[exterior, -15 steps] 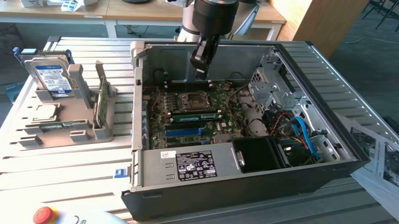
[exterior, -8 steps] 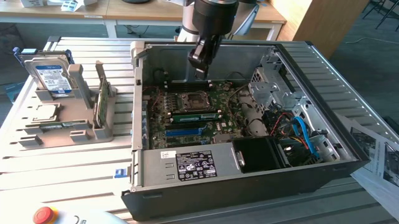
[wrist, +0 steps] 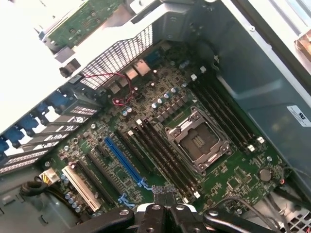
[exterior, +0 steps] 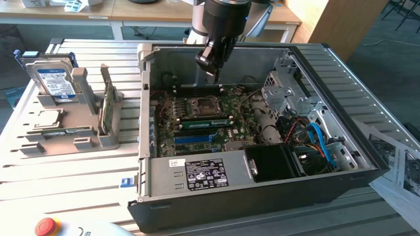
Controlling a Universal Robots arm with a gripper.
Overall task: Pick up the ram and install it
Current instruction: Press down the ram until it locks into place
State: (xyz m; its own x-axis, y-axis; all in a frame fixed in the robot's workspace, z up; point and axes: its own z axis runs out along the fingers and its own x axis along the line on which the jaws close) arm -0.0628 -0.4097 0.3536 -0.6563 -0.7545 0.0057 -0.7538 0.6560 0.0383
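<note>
One ram (exterior: 107,105), one shut claw (exterior: 211,74)

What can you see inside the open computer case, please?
Inside the computer case: a green motherboard with an empty processor socket, a grey power supply and cables. The power supply hides whatever lies beneath it.

One ram (exterior: 107,105), one hard drive (exterior: 52,81)

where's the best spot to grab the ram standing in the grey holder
Take the ram by its exposed upper long edge, coming down from above and pinching its two flat faces. It stands on edge in the grey holder, whose slot hides the lower edge.
</note>
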